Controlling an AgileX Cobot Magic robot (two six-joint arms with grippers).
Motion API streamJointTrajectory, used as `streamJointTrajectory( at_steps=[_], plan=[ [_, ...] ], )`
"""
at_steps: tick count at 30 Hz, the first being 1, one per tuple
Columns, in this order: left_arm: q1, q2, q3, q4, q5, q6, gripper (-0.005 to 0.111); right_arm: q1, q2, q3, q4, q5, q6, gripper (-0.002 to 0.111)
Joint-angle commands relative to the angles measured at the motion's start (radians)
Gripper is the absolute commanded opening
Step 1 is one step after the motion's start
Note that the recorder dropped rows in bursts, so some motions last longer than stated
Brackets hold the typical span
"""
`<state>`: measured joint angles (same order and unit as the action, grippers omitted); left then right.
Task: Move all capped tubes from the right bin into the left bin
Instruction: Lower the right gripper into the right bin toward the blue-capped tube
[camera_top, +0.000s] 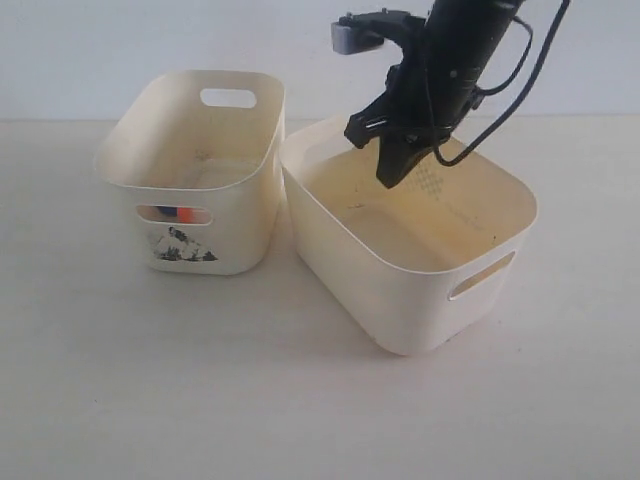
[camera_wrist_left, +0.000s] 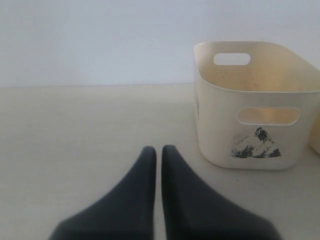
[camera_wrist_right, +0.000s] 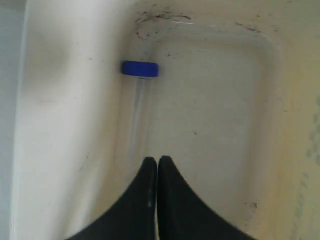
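Observation:
A clear tube with a dark blue cap (camera_wrist_right: 140, 69) lies on the floor of the right bin (camera_wrist_right: 280, 100) against one wall, seen in the right wrist view. My right gripper (camera_wrist_right: 158, 161) hangs shut and empty above the tube's far end; from outside it (camera_top: 392, 175) hovers over the wide bin (camera_top: 400, 325). The narrower stickered left bin (camera_top: 236, 210) holds an orange-red cap (camera_top: 186, 214) glimpsed through its front slot. My left gripper (camera_wrist_left: 156, 150) is shut and empty above the table, beside the stickered bin (camera_wrist_left: 220, 125).
The two bins stand side by side, nearly touching, on a pale table (camera_top: 150, 380). A white wall runs behind. The right arm's cables (camera_top: 510, 75) hang over the wide bin's back rim.

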<state>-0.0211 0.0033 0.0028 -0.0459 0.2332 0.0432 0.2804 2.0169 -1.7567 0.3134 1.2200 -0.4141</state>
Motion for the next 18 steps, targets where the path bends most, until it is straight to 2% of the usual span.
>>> streamJointTrajectory(
  at_steps=[1,5,18],
  plan=[
    [0.001,-0.003,-0.003,0.006,-0.002,-0.008,0.004,-0.064,0.041,0.0,0.161,0.001,-0.077,0.0],
    [0.001,-0.003,-0.003,0.006,-0.002,-0.008,0.004,-0.115,0.065,0.0,0.277,0.001,-0.119,0.0],
    [0.001,-0.003,-0.003,0.006,-0.002,-0.008,0.004,-0.128,0.058,0.0,0.286,0.001,-0.108,0.0]
  ],
)
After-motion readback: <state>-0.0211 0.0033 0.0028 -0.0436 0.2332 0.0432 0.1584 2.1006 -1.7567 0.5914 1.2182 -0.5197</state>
